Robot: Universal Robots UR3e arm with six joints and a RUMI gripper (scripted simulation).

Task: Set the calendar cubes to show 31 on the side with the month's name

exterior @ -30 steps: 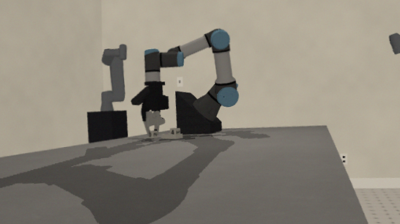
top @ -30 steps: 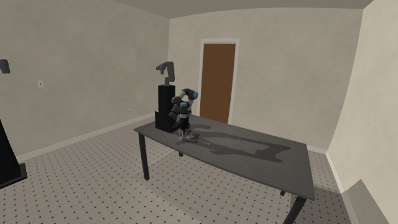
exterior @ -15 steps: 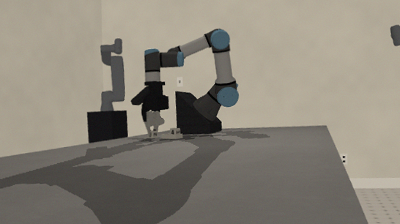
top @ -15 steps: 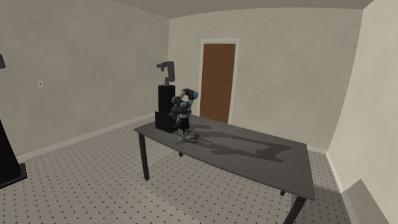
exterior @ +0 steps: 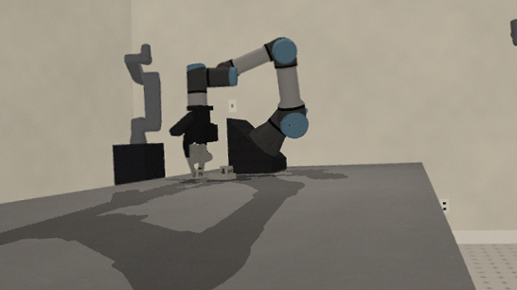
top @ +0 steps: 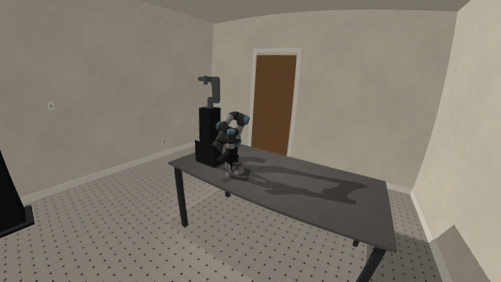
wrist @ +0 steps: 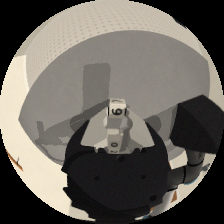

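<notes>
Near the table's (exterior: 390, 227) far edge, low over its top, my gripper (exterior: 200, 169) pinches a small calendar cube (wrist: 118, 111) between nearly closed fingers. Just to its right in the exterior view, the tray (exterior: 226, 176) holds the other cube (exterior: 227, 170), showing a 4.

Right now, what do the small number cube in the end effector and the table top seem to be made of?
The small pale cube with dark digits looks like matte painted wood or plastic: flat colour, no shine. The dark grey table top looks like matte laminate or painted board: shadows, no reflections.
</notes>
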